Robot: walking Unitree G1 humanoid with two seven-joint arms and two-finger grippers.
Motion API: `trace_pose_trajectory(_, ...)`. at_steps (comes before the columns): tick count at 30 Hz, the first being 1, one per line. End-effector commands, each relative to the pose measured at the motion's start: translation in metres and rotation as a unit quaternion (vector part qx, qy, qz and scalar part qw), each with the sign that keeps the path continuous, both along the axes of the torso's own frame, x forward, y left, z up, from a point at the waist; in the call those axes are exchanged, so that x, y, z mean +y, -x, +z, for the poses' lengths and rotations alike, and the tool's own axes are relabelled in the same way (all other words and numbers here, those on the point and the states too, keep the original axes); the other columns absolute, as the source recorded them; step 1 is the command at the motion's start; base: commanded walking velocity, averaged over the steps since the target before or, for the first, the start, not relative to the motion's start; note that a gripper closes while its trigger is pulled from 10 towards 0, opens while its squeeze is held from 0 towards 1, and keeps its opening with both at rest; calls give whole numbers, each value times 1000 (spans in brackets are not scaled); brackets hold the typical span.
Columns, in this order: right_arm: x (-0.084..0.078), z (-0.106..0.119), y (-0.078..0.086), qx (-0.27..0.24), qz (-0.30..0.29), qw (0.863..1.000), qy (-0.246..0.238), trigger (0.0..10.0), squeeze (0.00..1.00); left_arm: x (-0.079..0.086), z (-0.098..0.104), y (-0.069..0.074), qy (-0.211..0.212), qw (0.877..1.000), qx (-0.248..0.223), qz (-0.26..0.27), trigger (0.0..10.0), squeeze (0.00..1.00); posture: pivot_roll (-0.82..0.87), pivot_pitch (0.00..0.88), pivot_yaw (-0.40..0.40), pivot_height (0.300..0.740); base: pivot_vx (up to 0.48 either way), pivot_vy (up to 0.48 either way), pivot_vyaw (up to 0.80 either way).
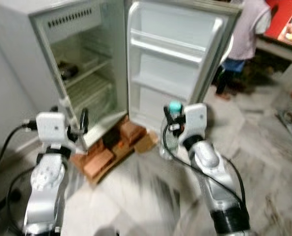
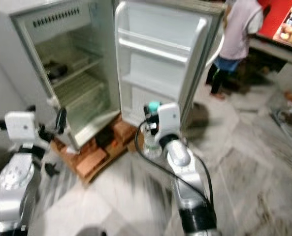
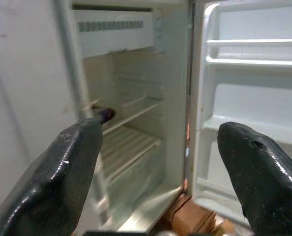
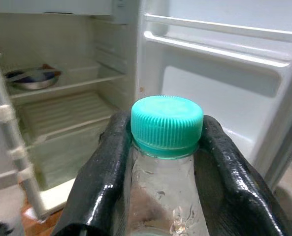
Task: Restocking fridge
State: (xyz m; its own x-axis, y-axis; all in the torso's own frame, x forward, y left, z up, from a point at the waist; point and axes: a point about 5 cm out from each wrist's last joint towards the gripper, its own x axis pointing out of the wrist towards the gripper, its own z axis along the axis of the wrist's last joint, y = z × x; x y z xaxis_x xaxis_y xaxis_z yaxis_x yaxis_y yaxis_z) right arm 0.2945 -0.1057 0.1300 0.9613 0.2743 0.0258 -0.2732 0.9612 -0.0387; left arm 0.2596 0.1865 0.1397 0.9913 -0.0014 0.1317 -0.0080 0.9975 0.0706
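right hand [image 4: 165, 147] clamped on teal-capped bottle [image 4: 166, 162], its base cut off; left hand [image 3: 158, 162] apart before blurred fridge [image 1: 86, 64]

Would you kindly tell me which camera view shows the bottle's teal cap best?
The right wrist view: the teal cap sits large and sharp between the right gripper fingers. Both eye views show it as a small blurred teal spot above that gripper, before the open fridge.

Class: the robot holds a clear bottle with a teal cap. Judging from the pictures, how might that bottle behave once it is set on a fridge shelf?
The bottle looks tall and narrow, so it may tip if set down askew. Its clear wall looks smooth, so it could be slippery; the right gripper clamps it just under the teal cap. It looks like thin plastic, so probably squeezable rather than fragile. How full or heavy it is cannot be told.
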Motion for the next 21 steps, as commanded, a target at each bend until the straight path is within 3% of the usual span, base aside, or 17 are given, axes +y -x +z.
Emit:
trace_pose_trajectory(1, -14, 4, -3, -11, -29, 1000, 7, 10000, 0, -8, 4, -1, 0, 1000, -6, -18, 10000, 0, 81, 12, -38, 740, 454, 0, 0)
trace_pose_trajectory(5, -17, 0, -3, -3, -40, 999, 4, 10000, 0, -8, 2, -2, 8, 1000, 3, -13, 10000, 0, 80, 14, -36, 740, 398, 163, 0)
trace_pose_trajectory(21, -17, -3, -5, 5, -44, 999, 3, 10000, 0, -11, 1, -4, 6, 1000, 8, -15, 10000, 0, 87, 8, -40, 740, 292, 381, 0)
